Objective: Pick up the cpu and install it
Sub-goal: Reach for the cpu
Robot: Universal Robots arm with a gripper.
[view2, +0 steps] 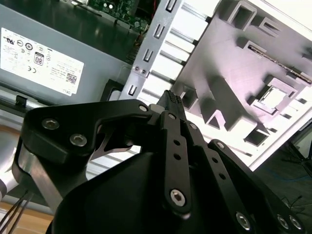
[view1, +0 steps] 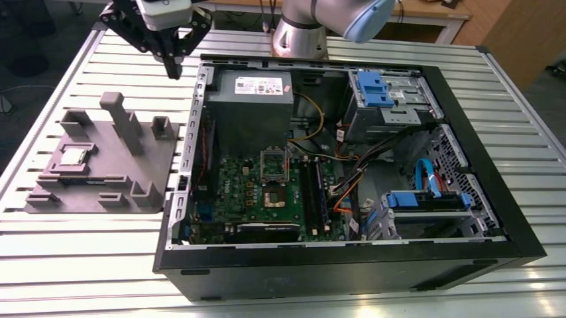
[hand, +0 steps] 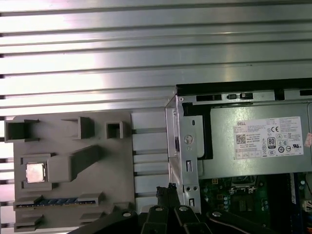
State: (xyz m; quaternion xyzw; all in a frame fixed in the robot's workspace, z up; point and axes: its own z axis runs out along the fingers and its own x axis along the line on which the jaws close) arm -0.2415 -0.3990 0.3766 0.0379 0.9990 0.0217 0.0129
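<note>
The cpu (view1: pixel 73 156) is a small silvery square lying flat in a recess of a grey holder block (view1: pixel 146 169) on the exterior view's left. Both wrist views show the cpu (view2: pixel 273 99) (hand: pixel 35 172) there too. My gripper (view1: pixel 173 70) hangs above the table at the back, beside the far left corner of the open computer case (view1: pixel 495 192), well apart from the cpu. Its fingertips (view2: pixel 171 97) (hand: pixel 168 191) meet with nothing between them. On the green motherboard the socket (view1: pixel 275 193) lies bare, with its silver bracket (view1: pixel 274 161) raised.
A grey power supply box (view1: pixel 252 99) with a white label fills the case's back left corner. Drive bays with blue clips (view1: pixel 380 89) and cables sit on the right. The holder block has upright posts (view1: pixel 122 119). The slatted metal table (view1: pixel 79 265) lies all around.
</note>
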